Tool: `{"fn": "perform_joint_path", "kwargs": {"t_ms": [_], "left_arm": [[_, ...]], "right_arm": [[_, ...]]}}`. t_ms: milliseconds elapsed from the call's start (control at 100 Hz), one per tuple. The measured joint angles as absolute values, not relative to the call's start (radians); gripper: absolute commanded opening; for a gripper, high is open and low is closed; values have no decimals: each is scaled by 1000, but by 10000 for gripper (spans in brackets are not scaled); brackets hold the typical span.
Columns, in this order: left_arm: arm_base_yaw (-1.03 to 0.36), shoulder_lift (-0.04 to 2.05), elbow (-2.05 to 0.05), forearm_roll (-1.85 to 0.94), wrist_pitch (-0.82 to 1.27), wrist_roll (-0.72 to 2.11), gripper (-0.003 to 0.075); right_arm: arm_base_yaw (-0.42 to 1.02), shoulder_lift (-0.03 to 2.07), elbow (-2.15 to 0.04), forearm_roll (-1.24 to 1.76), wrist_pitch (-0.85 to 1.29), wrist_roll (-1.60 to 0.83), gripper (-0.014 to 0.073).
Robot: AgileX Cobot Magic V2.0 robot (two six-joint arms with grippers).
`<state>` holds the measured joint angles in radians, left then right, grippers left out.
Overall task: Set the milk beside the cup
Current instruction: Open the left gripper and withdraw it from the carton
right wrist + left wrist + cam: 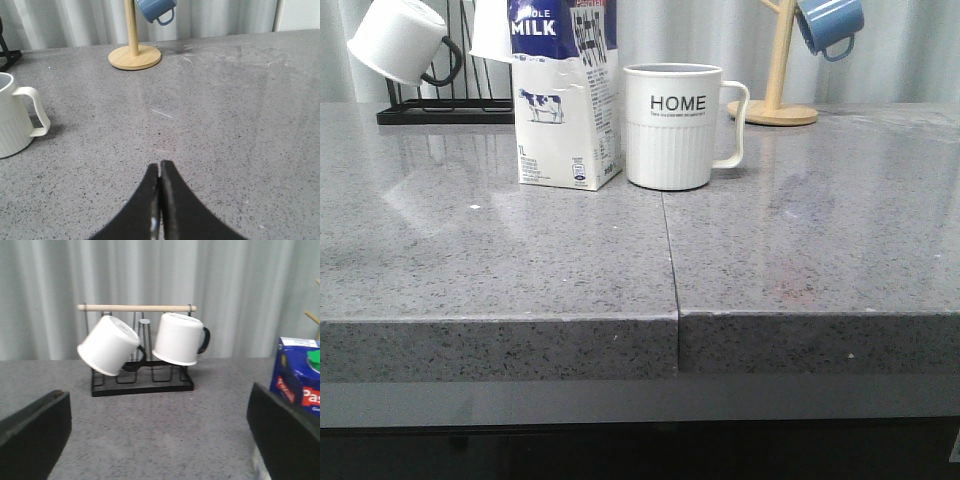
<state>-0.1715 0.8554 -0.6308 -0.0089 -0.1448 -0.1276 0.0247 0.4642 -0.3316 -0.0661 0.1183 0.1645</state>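
Neither arm shows in the front view; only the wrist views give their pose. The left claw [160, 440] is held high over the bench [520, 270], its two dark fingers [282, 435] spread wide at either edge of the view with nothing between them, facing a black wire rack [142, 385] with a wooden bar, from which two white mugs with black handles [177, 339] hang tilted. The right claw [160, 200] is lower over the bench, its fingers pressed together tip to tip and gripping nothing, aimed across bare grey stone towards a wooden mug stand [134, 54] carrying a blue mug [156, 9].

The milk [565, 95] stands upright on the bench, just beside the cup [675, 125] on its left as the front view shows it; whether the two touch cannot be told. Its dark blue top reads "MILK" in white, with part of a smaller word above it, and a cow picture sits on the white lower half; the small print on its side is too fine to read. The cup bears "HOME" in black above its ribbed lower wall, its handle turned to the right.
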Motion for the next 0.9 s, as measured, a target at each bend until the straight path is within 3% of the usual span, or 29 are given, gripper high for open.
{"fn": "perform_joint_path", "kwargs": {"t_ms": [230,310,450,660,900], "left_arm": [[-106,641,-515,0,-114,-142,686],[-106,582,-480,0,-68,-144,642],[-106,491,-424,0,-13,-146,442],[-106,403,-372,0,0,-148,-18],[-106,392,-363,0,0,-149,-20]], "right_arm": [[25,464,-332,-66,118,165,-122],[25,464,-332,-66,118,165,-122],[25,464,-332,-66,118,165,-122],[25,464,-332,-66,118,165,-122],[25,464,-332,-66,118,165,-122]]}}
